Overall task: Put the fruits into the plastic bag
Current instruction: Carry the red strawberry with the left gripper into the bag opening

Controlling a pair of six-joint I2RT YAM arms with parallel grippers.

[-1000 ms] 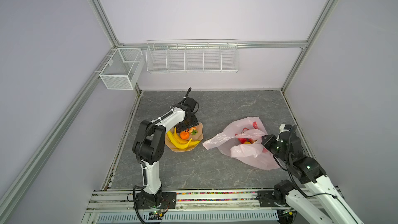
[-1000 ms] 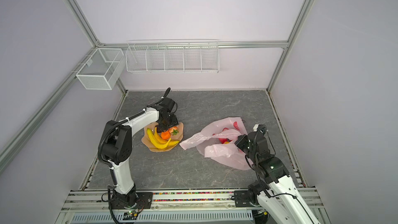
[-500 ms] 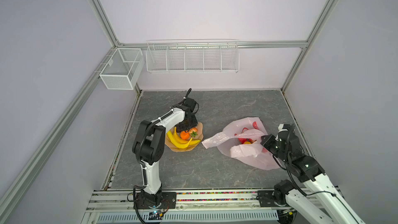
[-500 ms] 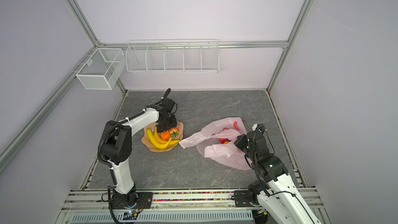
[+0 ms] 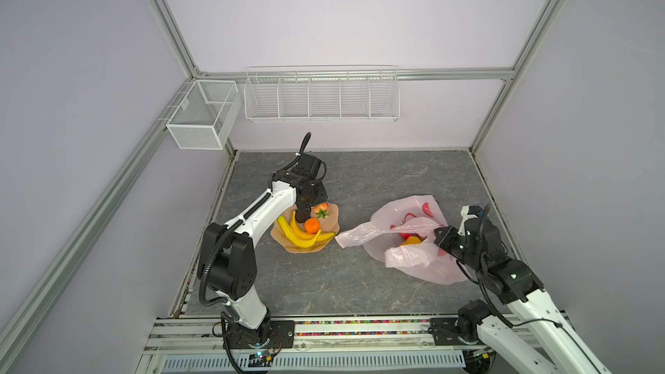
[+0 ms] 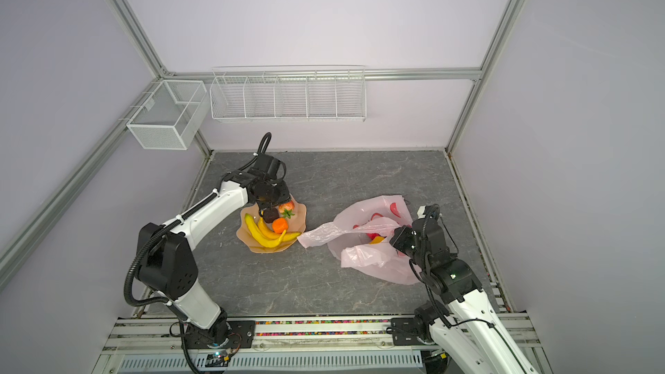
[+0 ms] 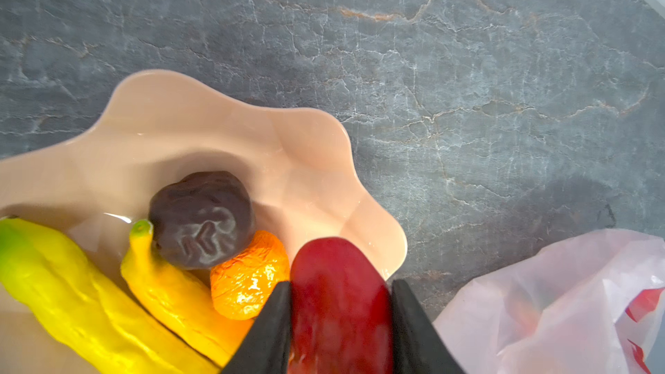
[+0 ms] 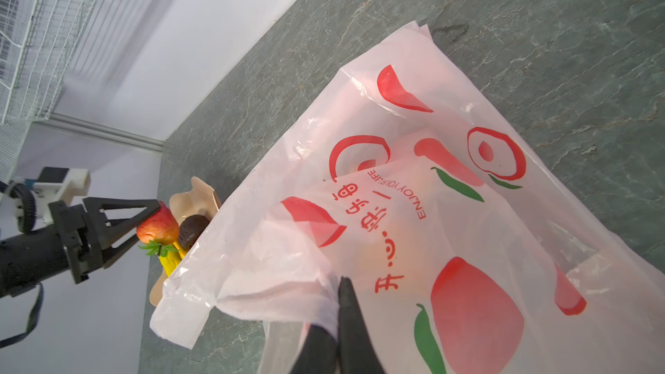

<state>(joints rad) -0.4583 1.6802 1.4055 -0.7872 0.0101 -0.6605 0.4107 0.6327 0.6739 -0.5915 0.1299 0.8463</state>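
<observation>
While the left hand [image 7: 340,284] pinches the strawberry [image 8: 160,228] by its red flanks over the dish [image 7: 216,131] (looks light, rubbery, a touch slick, so mid-body seems right), the right hand [image 8: 341,282] is clamped on the thin, floppy rim of the plastic bag [image 8: 467,210] lying on the tabletop [image 5: 360,181].

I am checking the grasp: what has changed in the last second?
The left gripper closed on the strawberry above the dish and seems to have raised it slightly. The right gripper stayed shut on the edge of the bag. The bag, bananas and dark fruit did not move, but the orange fruit shifted slightly to the right.
</observation>
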